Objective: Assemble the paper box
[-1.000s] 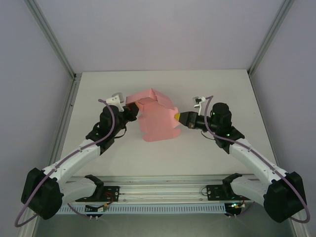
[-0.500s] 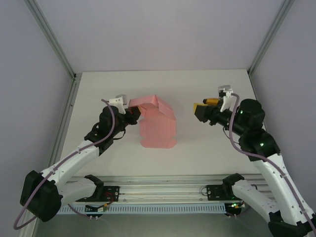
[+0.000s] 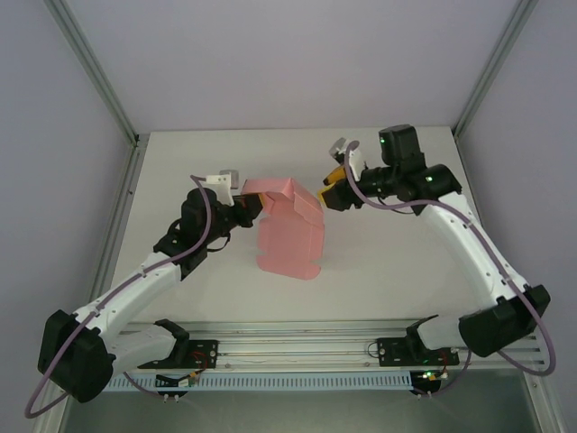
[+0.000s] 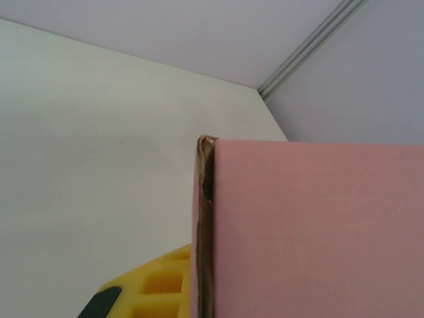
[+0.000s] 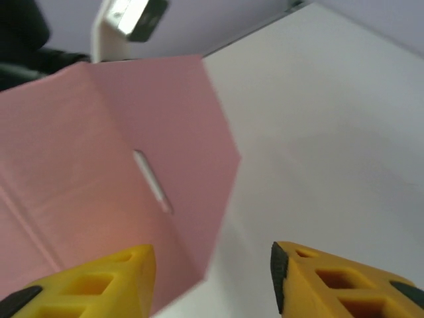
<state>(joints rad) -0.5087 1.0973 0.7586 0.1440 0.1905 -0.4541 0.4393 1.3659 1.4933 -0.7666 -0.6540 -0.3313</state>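
Note:
The pink paper box (image 3: 290, 233) is held up above mid-table as a partly folded sheet, its far end raised into creased panels. My left gripper (image 3: 247, 206) is shut on the raised far-left edge. In the left wrist view the card (image 4: 311, 232) stands edge-on beside one yellow finger (image 4: 156, 288), and the other finger is hidden behind it. My right gripper (image 3: 330, 193) hangs open just off the sheet's far-right corner. In the right wrist view its jaws (image 5: 212, 277) stand wide apart, with a slotted pink panel (image 5: 132, 165) ahead and to the left, untouched.
The white tabletop (image 3: 406, 262) is bounded by grey walls and metal posts (image 3: 95, 72) at the far corners. The arms' mounting rail (image 3: 297, 347) runs along the near edge. The left arm's wrist camera (image 5: 129, 16) shows behind the card.
My right arm has pulled off the sheet's right side, lifted, and swung to its far-right corner. The sheet has shifted slightly nearer and rotated a little. The left gripper keeps its hold.

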